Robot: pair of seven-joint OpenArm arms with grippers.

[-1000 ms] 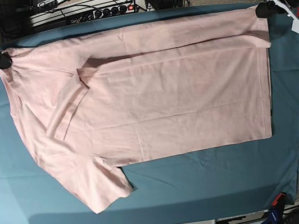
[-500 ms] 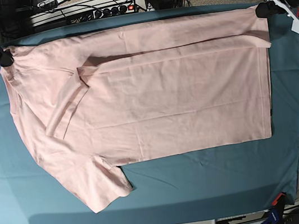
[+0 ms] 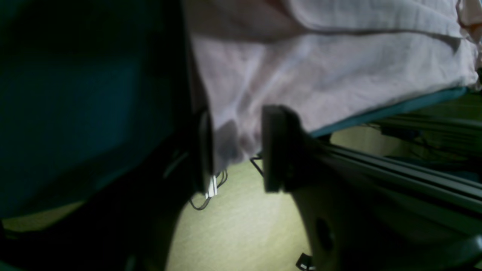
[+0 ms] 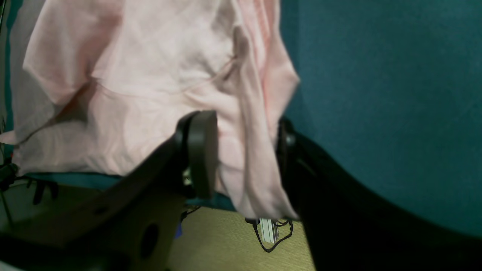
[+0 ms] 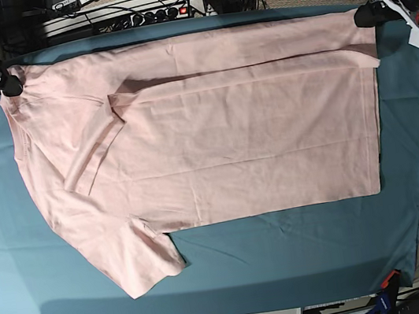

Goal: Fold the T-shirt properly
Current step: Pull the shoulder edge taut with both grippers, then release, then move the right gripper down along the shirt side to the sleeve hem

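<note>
teal cloth (image 5: 288,248); both grippers (image 3: 235,150) agape.

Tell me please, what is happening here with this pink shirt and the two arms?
A two-armed robot is folding a pale pink T-shirt spread on a teal table cloth. One long side is already folded over, with a sleeve lying across the body. The left end effector and the right end effector are at the two far corners of the shirt. Both have their jaws apart with the cloth edge hanging loosely between them, so they seem to be letting go.
</note>
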